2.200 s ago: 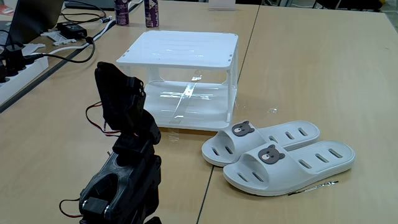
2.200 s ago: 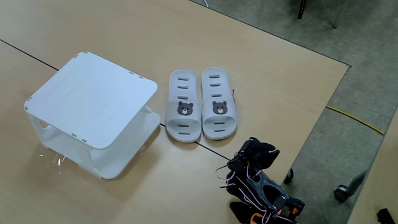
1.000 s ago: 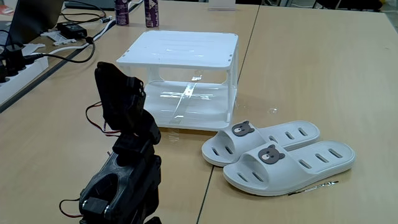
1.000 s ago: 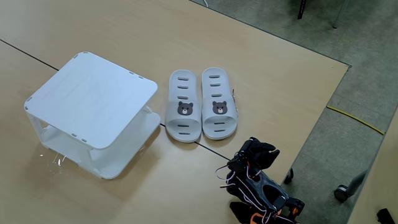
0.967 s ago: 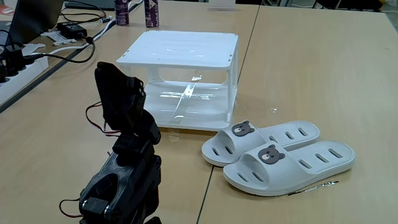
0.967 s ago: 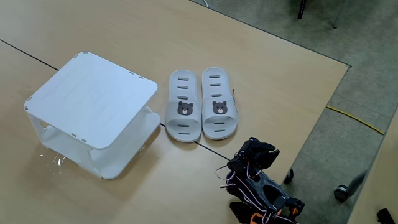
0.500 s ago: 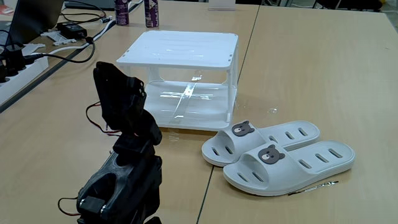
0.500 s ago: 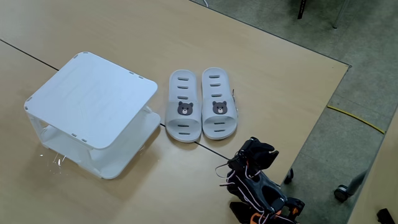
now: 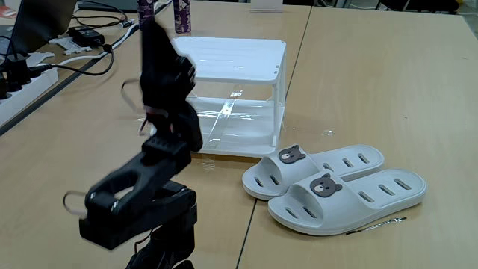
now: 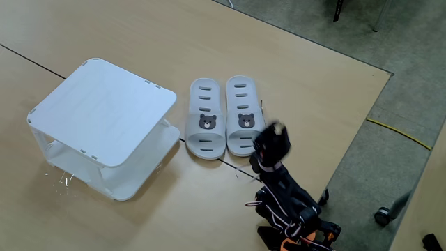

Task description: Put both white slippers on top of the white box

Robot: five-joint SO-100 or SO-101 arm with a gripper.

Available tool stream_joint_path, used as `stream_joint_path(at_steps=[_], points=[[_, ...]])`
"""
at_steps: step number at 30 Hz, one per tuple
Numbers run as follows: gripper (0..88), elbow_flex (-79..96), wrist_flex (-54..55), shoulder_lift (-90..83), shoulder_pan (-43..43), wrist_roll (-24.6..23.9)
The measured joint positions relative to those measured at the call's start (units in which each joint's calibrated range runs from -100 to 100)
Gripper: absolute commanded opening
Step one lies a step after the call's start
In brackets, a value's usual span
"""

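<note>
Above the near edge of the table, my gripper (image 10: pixel 273 141) hung in the air over bare wood, blurred in both fixed views, so I could not tell whether its jaws were parted or closed; nothing appeared to be held in it. It sat just short of the toe ends of the white slippers (image 10: pixel 225 117), apart from them.

Both slippers lay flat on the table (image 9: pixel 373 82), side by side with a narrow gap between them, soles down, bear badges up. The white box (image 10: pixel 103 110) stood beside them, close but separate, its solid top bare in both fixed views.

I judged the slippers light and rubbery: soft enough to flex under a pinch, with a matte skin that should not slip much. The strap arch over the toe looked like the best hold, one finger under the band and one on top, since the footbed seemed too broad to span. A pinch on the side wall might also serve, though the sole could droop. Because the pair lay so close, I expected lifting one might nudge its neighbour. The rack looked light too, so a hard set-down could shift it.
</note>
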State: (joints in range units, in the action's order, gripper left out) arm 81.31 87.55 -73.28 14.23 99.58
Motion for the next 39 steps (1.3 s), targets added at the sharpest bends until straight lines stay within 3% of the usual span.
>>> stream_joint_path(at_steps=[6,9,16,24,39], points=[[0.8,-10.1,-24.8,12.4,0.0,0.0],[0.8,-10.7,-29.8,18.4,0.0,0.0],[0.8,-9.3,-30.3,35.3,0.0,0.0],[0.8,16.7,-25.5,36.9,-0.5,0.0],[0.8,17.0,-23.9,61.4,-0.9,0.0]])
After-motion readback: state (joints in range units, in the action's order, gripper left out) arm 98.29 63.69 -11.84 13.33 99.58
